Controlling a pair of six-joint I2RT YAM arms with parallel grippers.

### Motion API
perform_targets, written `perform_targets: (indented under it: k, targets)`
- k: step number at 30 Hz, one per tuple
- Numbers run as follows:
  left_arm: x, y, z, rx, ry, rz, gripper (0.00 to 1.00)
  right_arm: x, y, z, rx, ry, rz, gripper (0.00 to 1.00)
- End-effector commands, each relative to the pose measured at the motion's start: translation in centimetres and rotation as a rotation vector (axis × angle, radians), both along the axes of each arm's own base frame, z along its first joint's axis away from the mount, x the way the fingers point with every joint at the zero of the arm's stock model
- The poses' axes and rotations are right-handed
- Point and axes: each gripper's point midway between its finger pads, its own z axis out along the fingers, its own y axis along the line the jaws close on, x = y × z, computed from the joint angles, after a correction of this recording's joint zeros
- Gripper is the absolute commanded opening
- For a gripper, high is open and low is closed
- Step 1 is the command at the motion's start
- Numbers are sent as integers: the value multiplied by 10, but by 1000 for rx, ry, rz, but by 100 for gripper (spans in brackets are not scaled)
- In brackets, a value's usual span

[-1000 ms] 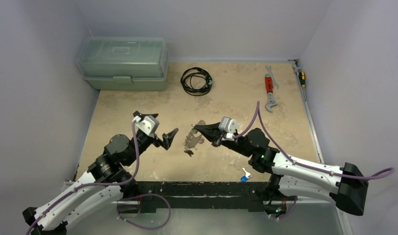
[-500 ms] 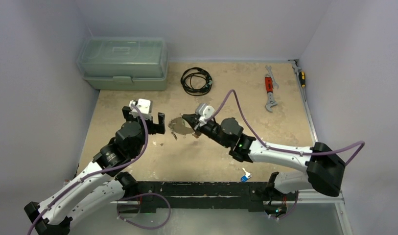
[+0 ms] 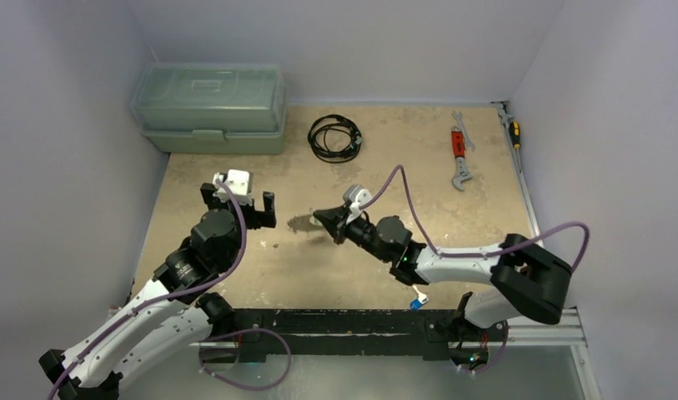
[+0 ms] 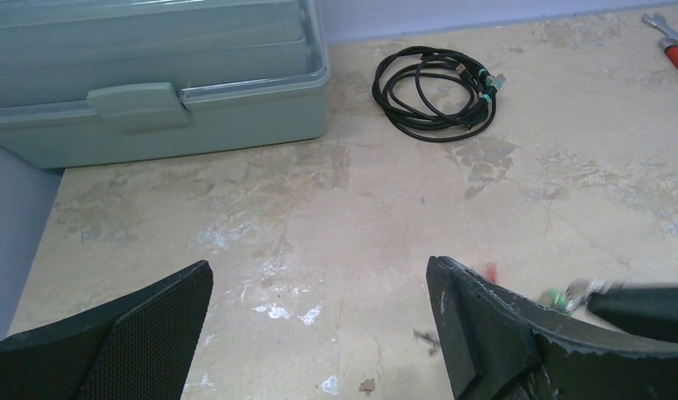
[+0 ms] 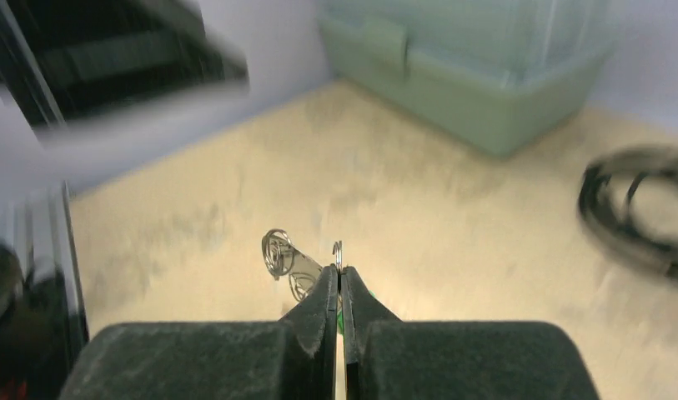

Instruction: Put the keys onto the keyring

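My right gripper (image 3: 324,219) is shut on the thin silvery wire of the keyring (image 5: 338,250), which pokes out between its closed fingertips (image 5: 339,272). Silver keys (image 5: 282,252) hang from it to the left, blurred in the top view (image 3: 304,223); a green tag (image 4: 555,297) and a red one (image 4: 489,271) show in the left wrist view. A blue-tagged key (image 3: 417,299) lies alone near the table's front edge. My left gripper (image 3: 238,202) is open and empty (image 4: 318,271), left of the bunch and apart from it.
A green toolbox (image 3: 208,104) stands at the back left, also in the left wrist view (image 4: 152,75). A black cable coil (image 3: 333,137) lies behind the grippers. A red-handled wrench (image 3: 459,154) and a screwdriver (image 3: 514,133) lie at the back right.
My right gripper has carried the keyring and keys to the left. My left gripper has turned to face the back of the table and drawn away from the bunch.
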Motion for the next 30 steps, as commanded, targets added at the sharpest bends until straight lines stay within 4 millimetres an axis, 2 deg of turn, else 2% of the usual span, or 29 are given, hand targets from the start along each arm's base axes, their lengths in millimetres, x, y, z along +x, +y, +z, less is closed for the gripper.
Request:
perform_targets:
  k: [1, 4, 15, 29, 30]
  targets:
    - [2, 2, 11, 0, -14, 14, 99, -22, -3, -36, 105, 121, 88, 0]
    - [2, 1, 10, 4, -8, 10, 99, -27, -7, -54, 102, 187, 92, 0]
    - [5, -4, 4, 24, 13, -5, 99, -46, -24, -74, 64, 285, 114, 0]
    - [7, -8, -2, 42, 36, -20, 99, -51, -52, -128, 50, 492, 5, 0]
    - [7, -9, -3, 43, 37, -21, 99, -52, -53, -129, 51, 498, 3, 4]
